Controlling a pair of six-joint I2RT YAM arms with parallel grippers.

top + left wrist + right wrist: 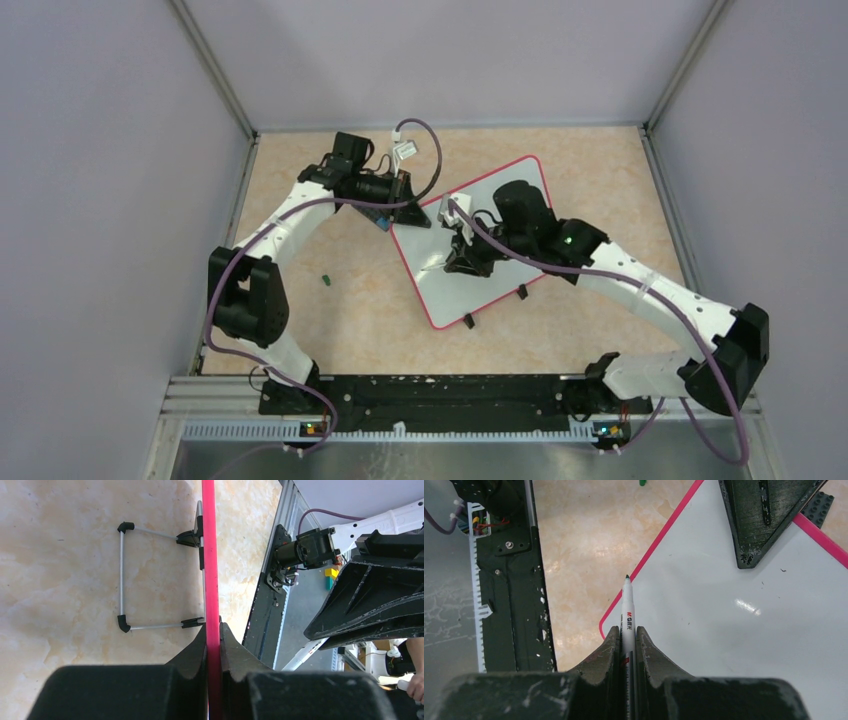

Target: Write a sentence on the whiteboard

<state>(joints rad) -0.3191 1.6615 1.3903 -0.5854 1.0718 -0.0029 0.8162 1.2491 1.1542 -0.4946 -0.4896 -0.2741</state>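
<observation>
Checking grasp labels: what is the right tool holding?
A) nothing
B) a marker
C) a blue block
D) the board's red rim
B: the right wrist view shows the right tool shut on a white marker, its bare tip out over the whiteboard. The red rim is clamped by the left tool instead.

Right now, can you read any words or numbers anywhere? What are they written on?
"M&G", in red, on the white barrel of the marker held in the right gripper.
The small marks right after it, and the print lower on the barrel: too small to read.
The whiteboard: no writing on it, only a few tiny specks.
</observation>
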